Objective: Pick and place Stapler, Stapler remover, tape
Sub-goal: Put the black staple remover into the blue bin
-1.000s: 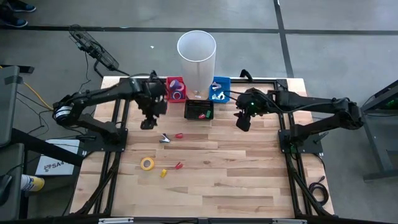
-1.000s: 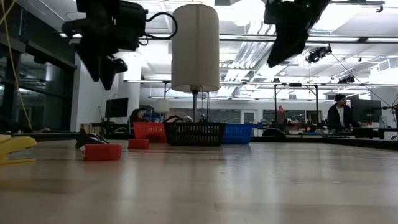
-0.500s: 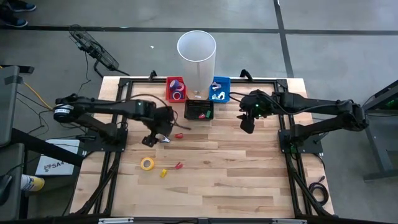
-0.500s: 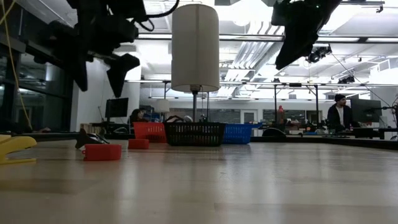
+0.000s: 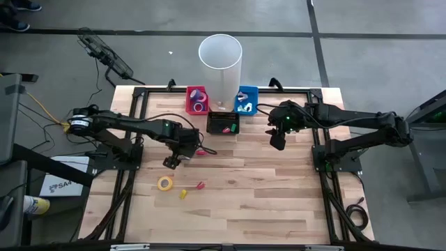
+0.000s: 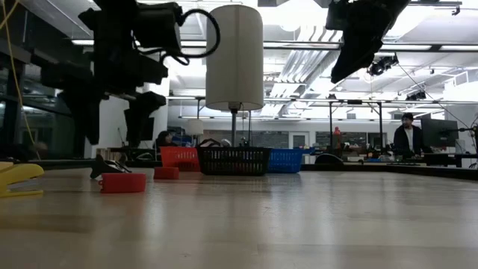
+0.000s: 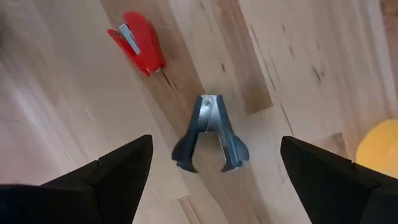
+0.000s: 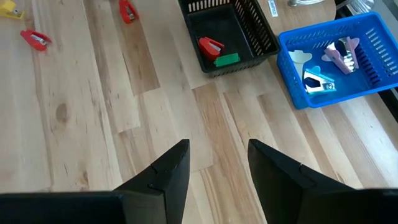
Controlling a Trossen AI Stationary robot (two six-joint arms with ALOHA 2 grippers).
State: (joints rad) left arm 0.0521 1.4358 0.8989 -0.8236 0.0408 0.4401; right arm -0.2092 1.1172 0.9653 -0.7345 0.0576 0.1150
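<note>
In the left wrist view a grey-blue staple remover (image 7: 210,134) lies flat on the wood, a red stapler (image 7: 138,40) past it and the yellow tape roll (image 7: 379,146) at the frame's edge. My left gripper (image 7: 211,180) hangs open above the remover, a finger on each side, clear of it. In the high view the left gripper (image 5: 179,150) covers the remover, with the red stapler (image 5: 201,151) beside it and the yellow tape (image 5: 165,183) nearer the near edge. My right gripper (image 8: 217,174) is open and hovers over bare wood right of the black basket (image 5: 223,123).
A red basket (image 5: 196,100), the black basket (image 8: 245,28) and a blue basket (image 8: 367,37) line the far edge around a tall white cylinder (image 5: 220,63). A small yellow stapler (image 5: 183,194) and a second red stapler (image 5: 200,185) lie near the tape.
My left gripper has swung from beside the red basket toward the near edge and the table's middle, and has come down until it hangs over the staple remover. The right arm has shifted slightly toward the right. Nothing on the table has moved.
</note>
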